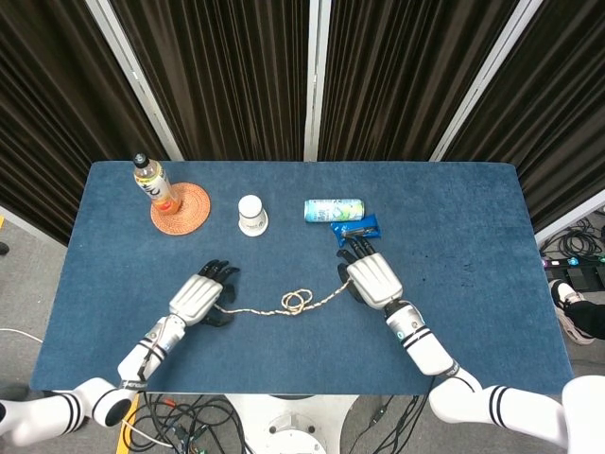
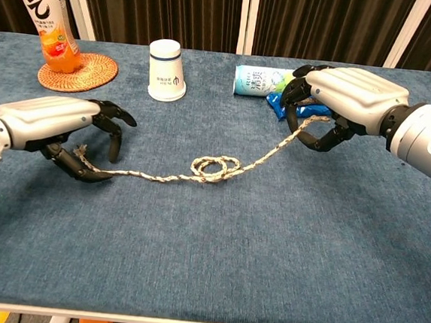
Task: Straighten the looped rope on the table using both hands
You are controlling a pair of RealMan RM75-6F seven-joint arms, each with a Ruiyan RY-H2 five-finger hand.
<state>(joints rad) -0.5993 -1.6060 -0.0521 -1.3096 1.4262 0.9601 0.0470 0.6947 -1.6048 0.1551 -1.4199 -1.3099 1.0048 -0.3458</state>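
Observation:
A braided beige rope (image 2: 161, 176) lies across the blue table (image 2: 214, 260), with a small loop (image 2: 215, 167) at its middle. The head view shows the same loop (image 1: 296, 302). My right hand (image 2: 350, 94) (image 1: 371, 279) grips the rope's right end and holds it slightly off the table. My left hand (image 2: 49, 120) (image 1: 197, 298) is low over the frayed left end (image 2: 79, 151). Its fingers curl over that end, its thumb lies beneath it, and a gap shows between them.
At the back left an orange drink bottle (image 2: 43, 14) stands on a woven coaster (image 2: 80, 72). A white paper cup (image 2: 166, 70) stands upside down at the back middle. A can on its side (image 2: 256, 80) and a blue packet (image 1: 356, 227) lie just behind my right hand.

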